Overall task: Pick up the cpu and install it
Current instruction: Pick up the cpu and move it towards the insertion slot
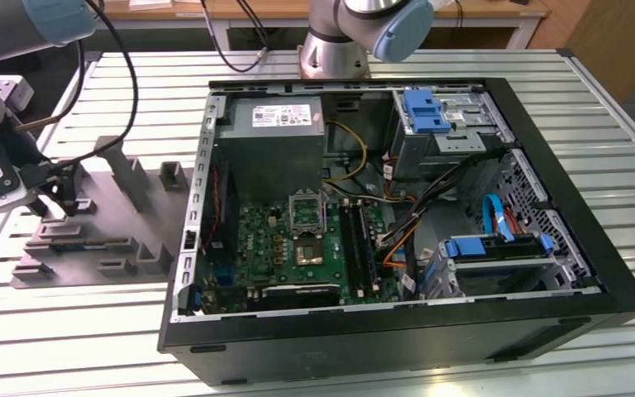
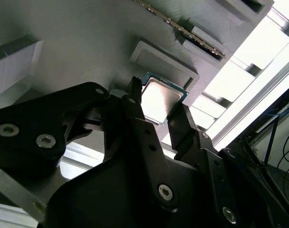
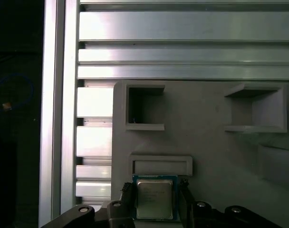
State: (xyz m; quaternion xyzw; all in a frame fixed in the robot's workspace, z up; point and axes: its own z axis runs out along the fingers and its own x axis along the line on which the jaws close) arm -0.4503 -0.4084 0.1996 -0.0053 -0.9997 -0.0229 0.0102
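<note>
The cpu, a small square chip with a pale metal face and a greenish rim, sits between my two black fingers in both wrist views. My gripper is shut on the cpu, with one finger against each of two opposite edges. It is held just over the flat grey plastic fixture, beside a low raised ledge. In the exterior view my gripper hangs over the grey fixture at the exterior view's left, well apart from the open computer case. The motherboard's socket lies inside the case.
The grey fixture carries several upright blocks and pockets around my gripper. A ribbed aluminium table holds everything. Cables trail from the arm over the fixture. Inside the case are a power supply, blue drive brackets and loose wires.
</note>
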